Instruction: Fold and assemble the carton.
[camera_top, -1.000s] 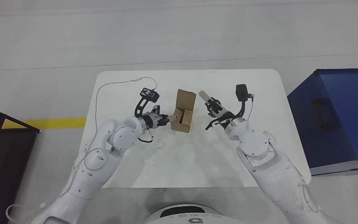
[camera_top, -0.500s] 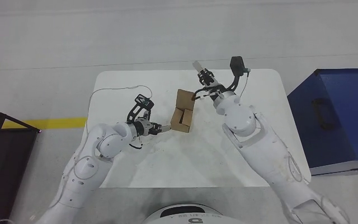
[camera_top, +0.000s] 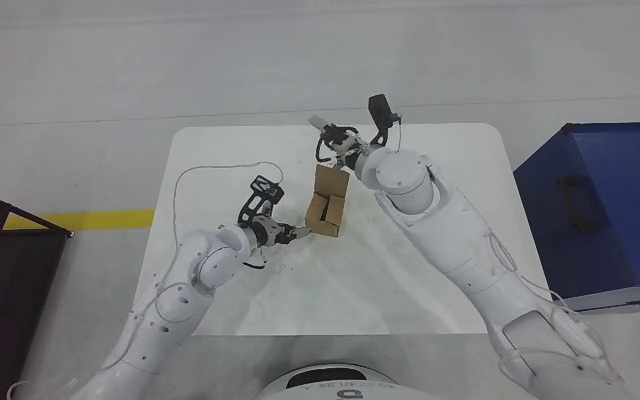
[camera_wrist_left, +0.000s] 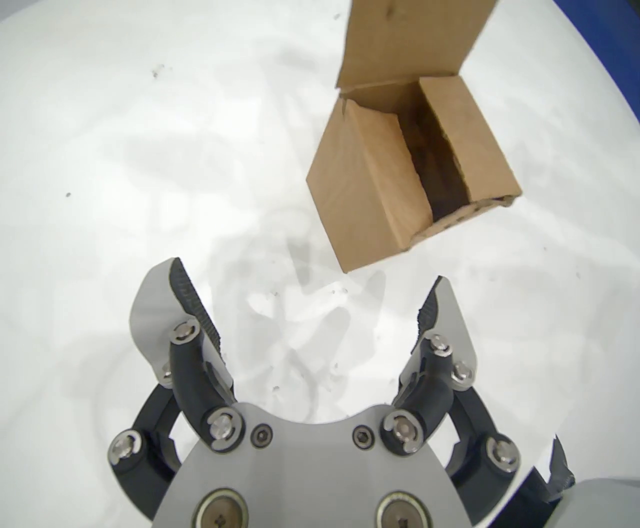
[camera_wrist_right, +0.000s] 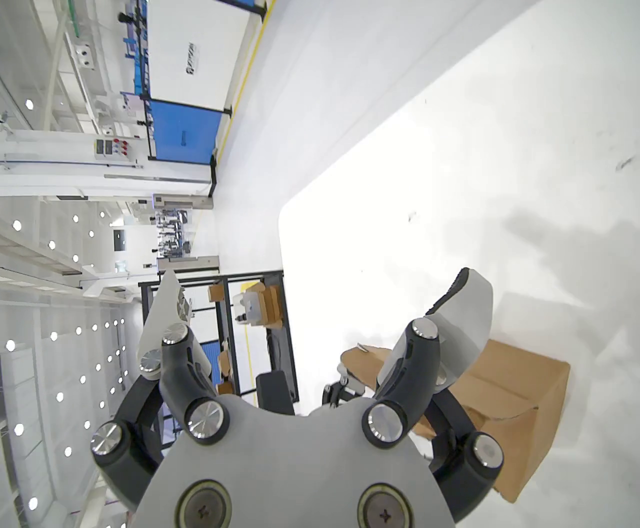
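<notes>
A small brown carton (camera_top: 327, 200) stands mid-table with its top open. In the left wrist view the carton (camera_wrist_left: 410, 185) has one long flap standing up and two short flaps tipped inward. My left gripper (camera_top: 297, 233) sits just off the carton's near-left corner, open (camera_wrist_left: 307, 275) with nothing between its fingers. My right gripper (camera_top: 322, 135) is past the carton's far edge, above the raised flap. It is open (camera_wrist_right: 315, 275) and empty, with the carton (camera_wrist_right: 520, 400) below and behind one finger.
The white table (camera_top: 420, 260) has bare room on both sides of the carton. A thin white cable (camera_top: 200, 170) loops over its left part. A blue bin (camera_top: 590, 210) stands off the right edge, a black frame (camera_top: 25, 260) off the left.
The right arm swung from the carton's right side round to its far edge. The left gripper drew back a little from the carton toward the near left. The carton stayed put.
</notes>
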